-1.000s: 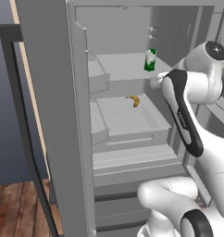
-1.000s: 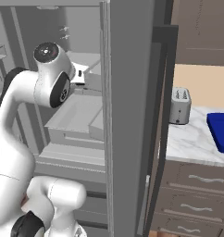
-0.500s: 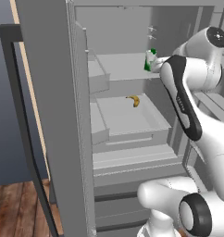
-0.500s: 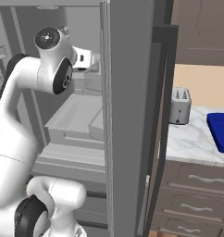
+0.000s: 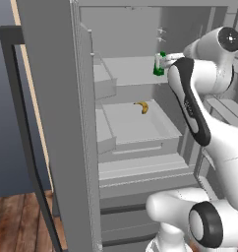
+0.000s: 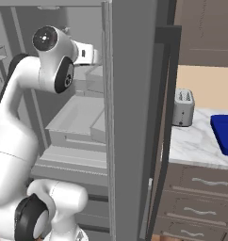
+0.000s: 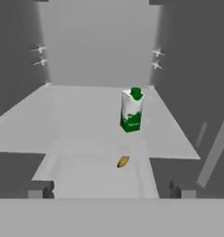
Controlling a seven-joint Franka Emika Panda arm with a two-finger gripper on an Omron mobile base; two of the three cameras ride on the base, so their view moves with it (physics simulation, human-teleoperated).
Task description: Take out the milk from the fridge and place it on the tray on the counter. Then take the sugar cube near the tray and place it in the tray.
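The milk (image 7: 131, 110), a white carton with green cap and label, stands upright on the upper shelf of the open fridge (image 5: 135, 74). In the hand view it is ahead and slightly right of centre. My gripper (image 7: 111, 190) is open and holds nothing, with its fingertips (image 7: 40, 190) wide apart and well short of the carton. In the left base view my hand covers part of the milk (image 5: 159, 65). The dark blue tray (image 6: 224, 134) lies on the marble counter (image 6: 193, 143) at the right. The sugar cube is out of view.
A yellow banana (image 5: 142, 106) lies in the drawer below the milk, also seen as the banana (image 7: 123, 161). The grey fridge door (image 6: 134, 117) stands between the arm and the counter. A silver toaster (image 6: 183, 107) stands left of the tray.
The hand has risen a little and reached deeper into the fridge, toward the milk. The jaws stay open.
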